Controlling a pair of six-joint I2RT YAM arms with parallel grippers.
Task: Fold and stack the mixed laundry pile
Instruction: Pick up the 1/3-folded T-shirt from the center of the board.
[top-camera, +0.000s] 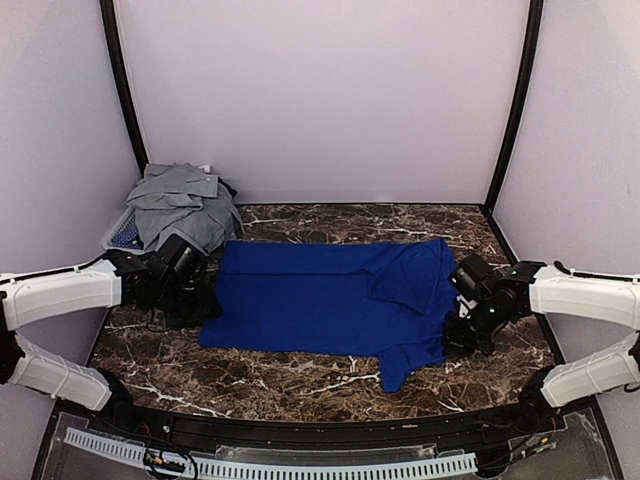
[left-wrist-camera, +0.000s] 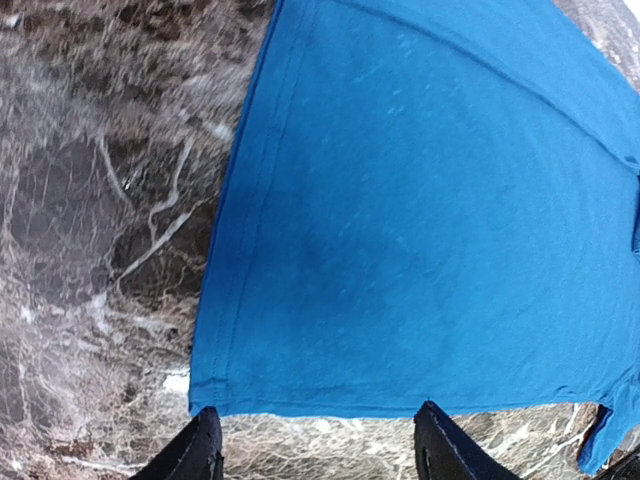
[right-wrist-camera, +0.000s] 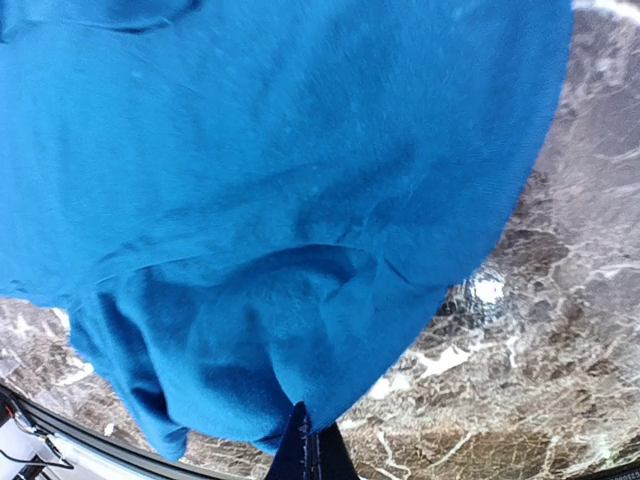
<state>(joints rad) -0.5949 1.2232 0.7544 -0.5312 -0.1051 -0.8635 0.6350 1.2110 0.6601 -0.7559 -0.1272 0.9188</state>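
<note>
One royal-blue T-shirt (top-camera: 320, 295) of soft, matte knit lies spread flat on the glossy, white-veined dark marble table (top-camera: 300, 385). Its body is roughly rectangular. One sleeve is folded over the body, and the other points toward the near edge. At the shirt's stitched left hem, the left gripper (left-wrist-camera: 318, 450) has its two dark fingers spread, and the hem lies just beyond their tips. At the shirt's right end, the right gripper (right-wrist-camera: 308, 445) is pressed together, pinching a bunched, creased fold of the fabric. Behind the shirt's left corner, a crumpled light-grey heap (top-camera: 180, 205), possibly more than one garment, sits on a mesh basket (top-camera: 122, 232).
</note>
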